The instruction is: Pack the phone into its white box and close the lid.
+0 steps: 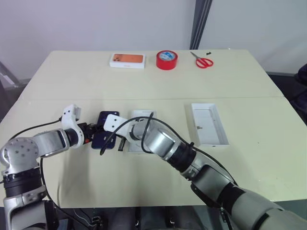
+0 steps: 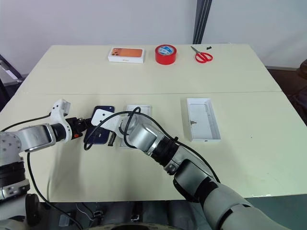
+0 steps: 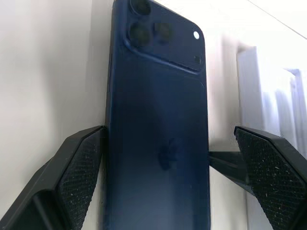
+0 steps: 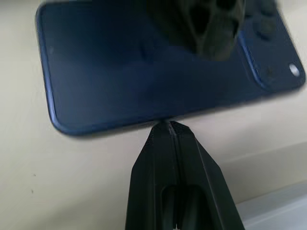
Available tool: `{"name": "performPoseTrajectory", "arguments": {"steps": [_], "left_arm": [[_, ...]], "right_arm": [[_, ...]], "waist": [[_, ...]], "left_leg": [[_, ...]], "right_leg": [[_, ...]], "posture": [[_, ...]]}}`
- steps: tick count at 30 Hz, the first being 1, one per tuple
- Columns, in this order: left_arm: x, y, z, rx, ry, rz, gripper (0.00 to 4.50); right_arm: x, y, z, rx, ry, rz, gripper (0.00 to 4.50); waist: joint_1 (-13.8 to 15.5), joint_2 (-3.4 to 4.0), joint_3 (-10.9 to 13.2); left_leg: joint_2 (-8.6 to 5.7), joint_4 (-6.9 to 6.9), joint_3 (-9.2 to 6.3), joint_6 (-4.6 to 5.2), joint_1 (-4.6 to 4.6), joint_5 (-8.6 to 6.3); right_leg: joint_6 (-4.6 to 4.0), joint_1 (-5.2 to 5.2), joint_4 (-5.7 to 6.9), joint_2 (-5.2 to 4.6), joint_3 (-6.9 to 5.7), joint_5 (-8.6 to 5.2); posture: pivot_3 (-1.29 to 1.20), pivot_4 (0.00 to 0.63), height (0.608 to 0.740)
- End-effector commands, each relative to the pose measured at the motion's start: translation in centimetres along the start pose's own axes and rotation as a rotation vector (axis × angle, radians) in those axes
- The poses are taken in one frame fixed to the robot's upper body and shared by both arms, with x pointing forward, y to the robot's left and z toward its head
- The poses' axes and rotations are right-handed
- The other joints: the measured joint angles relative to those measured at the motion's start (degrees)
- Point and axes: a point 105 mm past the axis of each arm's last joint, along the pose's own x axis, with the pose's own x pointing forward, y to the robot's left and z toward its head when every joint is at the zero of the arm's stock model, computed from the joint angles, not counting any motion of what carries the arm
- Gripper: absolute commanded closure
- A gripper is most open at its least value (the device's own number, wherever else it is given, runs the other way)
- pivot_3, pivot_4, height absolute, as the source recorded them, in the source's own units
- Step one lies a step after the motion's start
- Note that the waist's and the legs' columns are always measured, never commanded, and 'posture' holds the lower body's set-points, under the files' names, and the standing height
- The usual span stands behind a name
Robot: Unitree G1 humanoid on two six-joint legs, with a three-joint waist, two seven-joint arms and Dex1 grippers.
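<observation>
The dark navy phone [image 3: 158,120] lies back up on the table [image 1: 72,81], camera cluster at its far end. My left gripper [image 1: 98,133] is open and straddles the phone's middle; one finger [image 3: 79,163] touches a long edge, the other stands apart. My right gripper [image 4: 167,125] is shut, its tips against the phone's other long edge. The white box [image 1: 209,124] lies empty, off to the right. A shallow white piece [image 1: 140,115] sits just right of the phone, partly under my right arm; I cannot tell whether it is the lid.
Along the far edge lie a white box printed with an orange phone [image 1: 127,60], a red tape roll [image 1: 166,60] and red-handled scissors [image 1: 203,61]. A black cable [image 1: 129,122] loops over my right wrist.
</observation>
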Motion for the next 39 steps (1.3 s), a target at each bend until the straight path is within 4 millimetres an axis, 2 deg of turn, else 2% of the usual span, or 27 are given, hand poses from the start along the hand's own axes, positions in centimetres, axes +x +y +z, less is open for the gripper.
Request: {"name": "performPoseTrajectory", "arguments": {"steps": [1,8,20,23,28,39], "left_arm": [[1.2,-1.8,-3.9,-0.052,0.153,-0.122,0.00],[1.1,-2.5,-3.0,-0.168,0.077,-0.188,0.00],[-0.6,-0.2,0.0,-0.315,-0.067,-0.103,0.00],[-0.9,0.0,0.4,-0.345,-0.098,-0.100,0.85],[-1.3,-0.2,0.5,-0.346,-0.115,-0.104,3.30],[-2.2,-0.6,0.6,-0.394,-0.159,-0.122,3.30]], "right_arm": [[-0.5,0.1,1.4,-0.033,-0.037,0.011,4.50],[-1.1,-0.1,0.9,-0.035,-0.037,0.012,4.50],[-1.6,0.1,0.4,-0.031,-0.037,0.010,4.50],[-1.9,-0.1,0.6,-0.025,-0.048,0.003,4.50],[-2.8,-0.5,1.3,-0.024,-0.072,-0.011,4.50],[-5.5,-1.3,2.3,-0.008,-0.129,-0.028,4.50]], "waist": [[0.00,0.02,-0.06],[0.66,0.00,-0.10],[-0.25,-0.05,-0.09],[-0.44,-0.04,-0.08],[-0.29,-0.12,-0.04],[-0.27,-0.12,-0.03]], "left_leg": [[0.00,0.00,0.00,0.00,0.00,0.00],[-0.04,0.00,-0.03,0.01,0.01,-0.01],[-0.03,-0.03,-0.06,0.00,-0.02,0.00],[-0.02,-0.07,-0.07,-0.03,-0.02,0.02],[-0.02,-0.10,-0.07,-0.05,-0.09,0.03],[-0.01,-0.10,-0.07,-0.02,-0.10,0.01]], "right_leg": [[0.00,0.00,0.00,0.00,0.00,0.00],[0.00,0.03,-0.02,-0.04,-0.01,0.00],[0.00,-0.05,0.00,-0.03,-0.01,0.00],[-0.01,-0.09,0.01,-0.01,-0.01,0.00],[-0.01,-0.15,-0.03,-0.02,-0.01,0.00],[-0.02,-0.15,-0.03,-0.03,-0.01,-0.01]], "posture": [[0.00,0.150,0.725],[0.00,0.150,0.725],[0.00,0.150,0.725],[0.00,0.150,0.725],[0.00,0.150,0.725],[0.00,0.150,0.725]]}}
